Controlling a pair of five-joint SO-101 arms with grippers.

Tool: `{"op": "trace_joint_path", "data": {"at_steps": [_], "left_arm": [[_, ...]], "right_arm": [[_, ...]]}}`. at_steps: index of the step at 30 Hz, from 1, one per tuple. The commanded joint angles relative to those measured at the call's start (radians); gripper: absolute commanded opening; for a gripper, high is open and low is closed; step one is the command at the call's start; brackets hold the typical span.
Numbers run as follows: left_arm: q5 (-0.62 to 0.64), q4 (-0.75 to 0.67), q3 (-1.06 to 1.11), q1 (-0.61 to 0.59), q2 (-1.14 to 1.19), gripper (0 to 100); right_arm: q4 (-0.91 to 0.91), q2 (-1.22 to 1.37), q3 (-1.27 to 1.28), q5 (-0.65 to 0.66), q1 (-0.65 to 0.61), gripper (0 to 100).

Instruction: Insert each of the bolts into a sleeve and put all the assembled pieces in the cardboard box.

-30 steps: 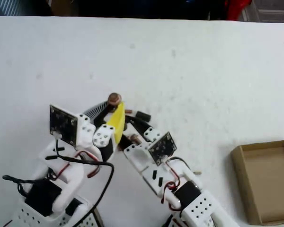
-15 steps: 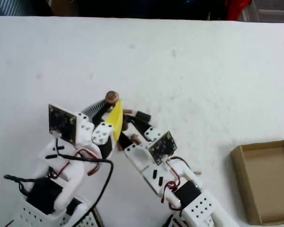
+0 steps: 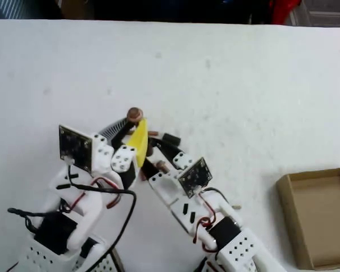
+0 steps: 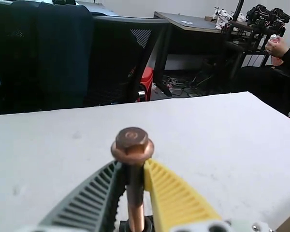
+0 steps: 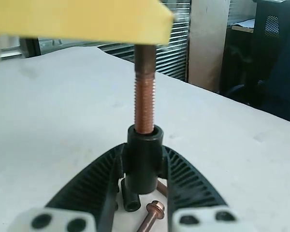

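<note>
Copper bolt (image 4: 132, 143), surely stiff and slick, stands clamped at its shank in the left fingers (image 4: 176, 200) above the tabletop (image 3: 243, 85), tip inside the black sleeve (image 5: 143, 157) pinched by the right fingers (image 5: 89, 188).

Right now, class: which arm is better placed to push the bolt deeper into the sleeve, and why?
Left, probably. The left gripper clamps the bolt, whose threaded tip sits in the sleeve mouth; the right gripper just grips the sleeve.

The high camera looks steeply down on the tabletop (image 3: 243, 73); the 2 wrist cameras sit low and close, both framing the same bolt (image 4: 132, 142).
</note>
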Motion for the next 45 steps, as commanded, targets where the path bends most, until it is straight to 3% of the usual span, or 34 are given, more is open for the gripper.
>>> {"op": "trace_joint_path", "data": {"at_steps": [1,29,38,45], "left_arm": [[0.005,-0.037,-0.009,-0.002,-0.015,2],[0.003,0.124,0.083,-0.007,-0.021,3],[0.003,0.124,0.083,-0.008,-0.021,32],[0.003,0.100,0.069,-0.039,-0.021,35]], "right_arm": [[-0.013,-0.013,0.009,-0.003,0.004,1.7],[-0.013,-0.015,0.009,-0.002,0.008,1.7],[-0.013,-0.015,0.009,-0.002,0.010,1.7],[-0.012,-0.015,0.009,-0.002,0.010,1.7]]}}
